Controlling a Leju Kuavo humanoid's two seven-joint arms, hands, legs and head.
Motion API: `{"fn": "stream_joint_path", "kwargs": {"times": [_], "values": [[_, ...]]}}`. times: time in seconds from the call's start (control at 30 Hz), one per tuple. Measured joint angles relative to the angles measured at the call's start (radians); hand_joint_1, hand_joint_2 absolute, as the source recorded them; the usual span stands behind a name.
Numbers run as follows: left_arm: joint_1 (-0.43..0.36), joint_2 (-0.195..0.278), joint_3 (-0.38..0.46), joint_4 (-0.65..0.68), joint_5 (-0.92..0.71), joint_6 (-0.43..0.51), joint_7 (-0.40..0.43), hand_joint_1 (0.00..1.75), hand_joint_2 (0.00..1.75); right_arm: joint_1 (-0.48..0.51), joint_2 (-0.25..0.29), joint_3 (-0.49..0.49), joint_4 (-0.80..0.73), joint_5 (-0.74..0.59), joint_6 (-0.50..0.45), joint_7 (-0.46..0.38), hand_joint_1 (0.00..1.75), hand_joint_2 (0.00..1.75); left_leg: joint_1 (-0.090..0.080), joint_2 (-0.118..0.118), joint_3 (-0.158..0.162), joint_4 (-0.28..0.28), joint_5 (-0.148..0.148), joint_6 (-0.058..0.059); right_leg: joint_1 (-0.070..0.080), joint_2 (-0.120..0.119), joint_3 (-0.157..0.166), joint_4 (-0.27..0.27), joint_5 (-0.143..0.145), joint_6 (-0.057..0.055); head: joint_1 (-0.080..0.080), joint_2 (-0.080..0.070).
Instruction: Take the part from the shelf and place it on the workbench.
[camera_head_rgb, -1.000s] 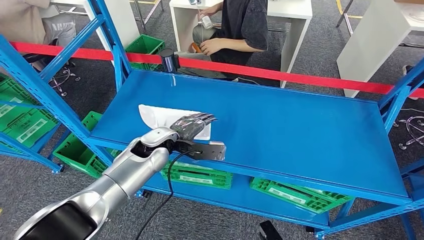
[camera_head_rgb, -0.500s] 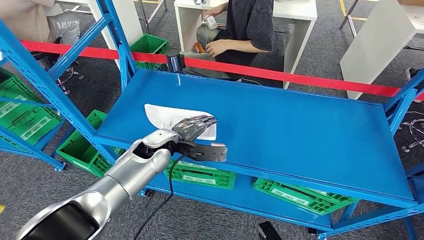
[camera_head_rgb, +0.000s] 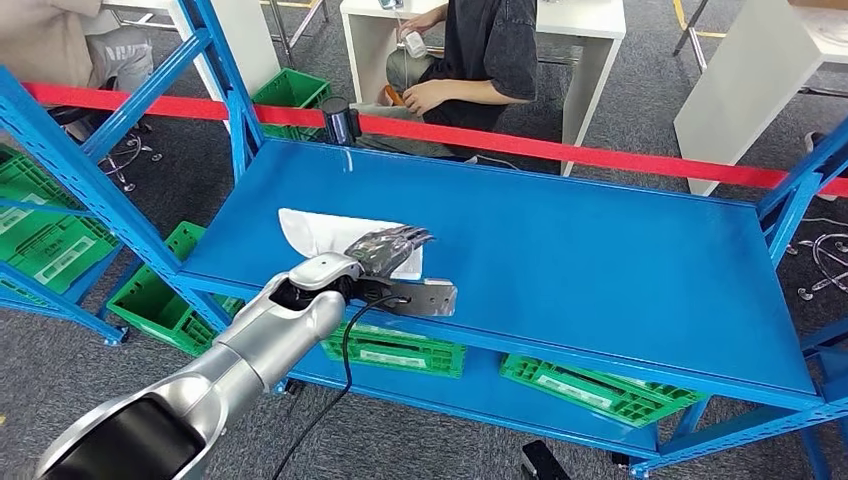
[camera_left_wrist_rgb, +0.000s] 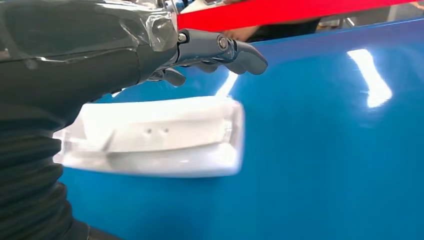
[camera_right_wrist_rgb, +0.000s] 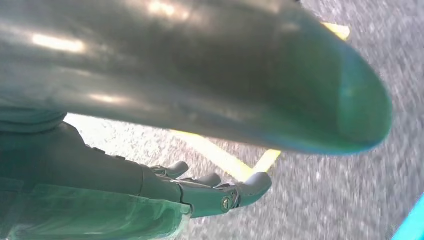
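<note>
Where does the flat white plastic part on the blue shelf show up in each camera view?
Head view: the flat white plastic part lies left of centre on the blue metal shelf, partly under the left hand.
Left wrist view: it sits mid-frame, beside the left hand's dark fingers.
Right wrist view: not in it; that picture looks at grey floor.
Shared landmark: the red barrier tape.

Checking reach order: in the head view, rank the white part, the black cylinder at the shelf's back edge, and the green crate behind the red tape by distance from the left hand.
1. White part: under the left hand.
2. Black cylinder: shelf's back edge.
3. Green crate: on the floor past the red tape.
</note>
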Motion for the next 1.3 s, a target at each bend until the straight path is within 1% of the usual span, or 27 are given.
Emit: {"fn": "stream_joint_path", "kwargs": {"times": [0.1, 0.13, 0.17, 0.23, 0.27, 0.3, 0.33, 0.37, 0.4, 0.43, 0.47, 0.5, 0.6, 0.63, 0.7, 0.77, 0.8, 0.83, 0.87, 0.93, 0.97, 1.0, 1.07, 1.13, 1.2, 1.27, 1.3], "values": [[-0.008, -0.006, 0.008, 0.021, -0.010, 0.015, 0.032, 0.00, 1.75, 0.001, 0.001, -0.001, 0.001, 0.006, 0.005, 0.003, 0.00, 0.00, 0.001, 0.002, 0.013, -0.025, 0.010, 0.006, 0.000, -0.001, -0.004, -0.001, 0.000, 0.012, 0.001, 0.000], [-0.013, -0.007, 0.011, 0.028, -0.017, 0.027, 0.058, 0.00, 1.75, 0.001, 0.001, -0.001, 0.001, 0.007, 0.005, 0.003, 0.00, 0.00, 0.004, 0.003, 0.020, -0.038, 0.017, 0.010, 0.002, -0.002, -0.014, 0.018, -0.011, 0.012, 0.002, 0.000], [-0.018, -0.008, 0.015, 0.037, -0.024, 0.040, 0.084, 0.00, 1.75, 0.000, 0.000, -0.002, 0.001, 0.007, 0.005, 0.003, 0.00, 0.00, 0.007, 0.004, 0.026, -0.049, 0.023, 0.012, 0.003, -0.003, -0.031, 0.055, -0.029, 0.010, 0.003, 0.000], [-0.024, -0.008, 0.019, 0.057, -0.032, 0.056, 0.112, 0.00, 1.75, 0.002, -0.004, -0.003, 0.001, 0.008, 0.005, 0.003, 0.00, 0.00, 0.005, 0.005, 0.027, -0.053, 0.027, 0.014, 0.000, -0.003, -0.089, 0.183, -0.081, 0.003, 0.004, 0.000], [-0.023, -0.007, 0.020, 0.065, -0.033, 0.058, 0.115, 0.00, 1.75, 0.004, -0.005, -0.003, 0.001, 0.008, 0.005, 0.004, 0.00, 0.00, 0.004, 0.005, 0.026, -0.052, 0.027, 0.014, -0.001, -0.003, -0.116, 0.240, -0.099, 0.004, 0.004, 0.000], [-0.020, -0.006, 0.021, 0.073, -0.034, 0.059, 0.117, 0.00, 1.75, 0.006, -0.006, -0.003, 0.002, 0.009, 0.005, 0.004, 0.00, 0.00, 0.003, 0.004, 0.025, -0.050, 0.026, 0.014, -0.002, -0.003, -0.131, 0.271, -0.106, 0.009, 0.004, 0.000], [-0.019, -0.006, 0.021, 0.080, -0.035, 0.060, 0.118, 0.00, 1.75, 0.007, -0.007, -0.003, 0.002, 0.009, 0.005, 0.004, 0.00, 0.00, 0.003, 0.003, 0.024, -0.048, 0.025, 0.013, -0.003, -0.004, -0.127, 0.260, -0.096, 0.018, 0.004, 0.000], [-0.018, -0.006, 0.021, 0.085, -0.035, 0.061, 0.118, 0.00, 1.75, 0.007, -0.008, -0.003, 0.002, 0.009, 0.005, 0.004, 0.00, 0.00, 0.004, 0.002, 0.024, -0.044, 0.023, 0.010, -0.005, -0.005, -0.101, 0.208, -0.073, 0.029, 0.004, 0.000], [-0.019, -0.006, 0.022, 0.089, -0.035, 0.062, 0.118, 0.00, 1.75, 0.007, -0.009, -0.004, 0.002, 0.009, 0.005, 0.004, 0.00, 0.00, 0.005, 0.001, 0.023, -0.037, 0.019, 0.005, -0.008, -0.006, -0.063, 0.132, -0.047, 0.038, 0.004, 0.000], [-0.020, -0.006, 0.024, 0.092, -0.035, 0.063, 0.119, 0.00, 1.75, 0.007, -0.009, -0.004, 0.002, 0.009, 0.005, 0.004, 0.00, 0.00, 0.003, 0.001, 0.019, -0.028, 0.014, -0.001, -0.009, -0.007, -0.028, 0.067, -0.025, 0.042, 0.004, 0.000], [-0.021, -0.007, 0.026, 0.096, -0.036, 0.063, 0.119, 0.00, 1.75, 0.006, -0.010, -0.004, 0.002, 0.009, 0.005, 0.004, 0.00, 0.00, 0.001, 0.000, 0.015, -0.020, 0.010, -0.007, -0.009, -0.007, -0.005, 0.022, -0.012, 0.040, 0.004, 0.000], [-0.021, -0.007, 0.028, 0.099, -0.037, 0.065, 0.120, 0.00, 1.75, 0.006, -0.009, -0.005, 0.002, 0.009, 0.005, 0.004, 0.00, 0.00, 0.000, -0.001, 0.010, -0.013, 0.007, -0.011, -0.007, -0.007, 0.005, 0.003, -0.009, 0.035, 0.003, 0.000], [-0.023, -0.008, 0.033, 0.109, -0.040, 0.069, 0.123, 0.00, 1.75, 0.008, -0.007, -0.009, 0.002, 0.012, 0.003, 0.005, 0.00, 0.00, 0.003, 0.000, 0.002, -0.004, 0.002, -0.018, -0.006, -0.003, 0.002, 0.007, -0.007, 0.015, 0.002, 0.000], [-0.024, -0.007, 0.035, 0.111, -0.041, 0.070, 0.124, 0.00, 1.75, 0.007, -0.007, -0.011, 0.002, 0.014, 0.002, 0.005, 0.00, 0.00, 0.005, 0.000, -0.006, 0.010, -0.010, -0.023, -0.008, -0.002, 0.002, 0.006, -0.006, 0.010, 0.001, 0.000], [-0.027, -0.007, 0.039, 0.116, -0.046, 0.073, 0.132, 0.00, 1.75, 0.007, -0.006, -0.016, 0.002, 0.015, -0.002, 0.005, 0.00, 0.00, 0.009, 0.000, -0.045, 0.093, -0.058, -0.035, -0.011, -0.002, 0.002, 0.005, -0.004, 0.002, -0.001, 0.000], [-0.028, -0.006, 0.040, 0.121, -0.056, 0.076, 0.146, 0.00, 1.75, 0.009, -0.003, -0.023, 0.002, 0.015, -0.014, 0.004, 0.00, 0.00, 0.013, 0.001, -0.111, 0.233, -0.115, -0.043, -0.009, -0.002, 0.002, 0.005, -0.004, -0.002, -0.002, 0.000], [-0.027, -0.005, 0.040, 0.124, -0.063, 0.077, 0.155, 0.00, 1.75, 0.010, 0.000, -0.026, 0.002, 0.015, -0.021, 0.004, 0.00, 0.00, 0.014, 0.001, -0.136, 0.283, -0.128, -0.044, -0.008, -0.002, 0.002, 0.006, -0.005, -0.002, -0.002, 0.000], [-0.027, -0.005, 0.040, 0.127, -0.071, 0.077, 0.164, 0.00, 1.75, 0.011, 0.002, -0.028, 0.002, 0.015, -0.026, 0.004, 0.00, 0.00, 0.014, 0.001, -0.142, 0.291, -0.120, -0.042, -0.006, -0.001, 0.002, 0.006, -0.005, -0.002, -0.003, 0.000], [-0.027, -0.004, 0.040, 0.129, -0.078, 0.077, 0.172, 0.00, 1.75, 0.011, 0.004, -0.031, 0.002, 0.015, -0.029, 0.004, 0.00, 0.00, 0.013, 0.000, -0.126, 0.255, -0.093, -0.037, -0.004, 0.000, 0.003, 0.006, -0.005, -0.002, -0.003, 0.000], [-0.031, -0.004, 0.040, 0.131, -0.087, 0.077, 0.182, 0.00, 1.75, 0.012, 0.009, -0.036, 0.002, 0.015, -0.032, 0.004, 0.00, 0.00, 0.009, 0.000, -0.058, 0.112, -0.027, -0.019, 0.000, 0.002, 0.005, 0.005, -0.005, -0.002, -0.002, 0.000], [-0.033, -0.005, 0.041, 0.132, -0.089, 0.078, 0.185, 0.00, 1.75, 0.012, 0.012, -0.039, 0.002, 0.015, -0.032, 0.004, 0.00, 0.00, 0.006, 0.000, -0.028, 0.051, -0.006, -0.009, 0.001, 0.003, 0.004, 0.004, -0.004, -0.001, 0.000, 0.000], [-0.035, -0.005, 0.042, 0.132, -0.091, 0.078, 0.186, 0.00, 1.75, 0.012, 0.014, -0.042, 0.002, 0.016, -0.033, 0.004, 0.00, 0.00, 0.001, 0.000, -0.010, 0.013, 0.002, -0.001, 0.001, 0.003, 0.003, 0.003, -0.003, 0.001, 0.000, 0.000], [-0.036, -0.005, 0.044, 0.133, -0.091, 0.079, 0.189, 0.00, 1.75, 0.013, 0.018, -0.045, 0.002, 0.016, -0.034, 0.005, 0.00, 0.00, -0.007, 0.001, -0.004, -0.005, 0.002, 0.005, 0.000, 0.002, 0.001, 0.000, 0.000, 0.007, -0.001, 0.000], [-0.036, -0.007, 0.045, 0.133, -0.091, 0.080, 0.191, 0.00, 1.75, 0.015, 0.020, -0.047, 0.002, 0.017, -0.034, 0.005, 0.00, 0.00, -0.002, 0.003, 0.008, -0.025, 0.012, 0.009, 0.001, 0.000, -0.004, 0.003, -0.003, 0.012, -0.001, 0.000], [-0.038, -0.011, 0.045, 0.133, -0.092, 0.080, 0.190, 0.00, 1.75, 0.014, 0.020, -0.048, 0.002, 0.018, -0.034, 0.005, 0.00, 0.00, 0.003, 0.005, 0.021, -0.046, 0.025, 0.014, 0.002, -0.002, -0.035, 0.065, -0.033, 0.011, 0.001, 0.000], [-0.037, -0.014, 0.045, 0.136, -0.092, 0.080, 0.190, 0.00, 1.75, 0.015, 0.018, -0.049, 0.002, 0.018, -0.034, 0.005, 0.00, 0.00, 0.001, 0.005, 0.021, -0.048, 0.028, 0.016, 0.000, -0.002, -0.098, 0.199, -0.084, 0.008, 0.002, 0.000], [-0.035, -0.014, 0.044, 0.138, -0.092, 0.080, 0.190, 0.00, 1.75, 0.017, 0.017, -0.049, 0.002, 0.018, -0.034, 0.005, 0.00, 0.00, 0.000, 0.005, 0.021, -0.047, 0.028, 0.016, -0.001, -0.003, -0.126, 0.255, -0.101, 0.011, 0.002, 0.000]]}}
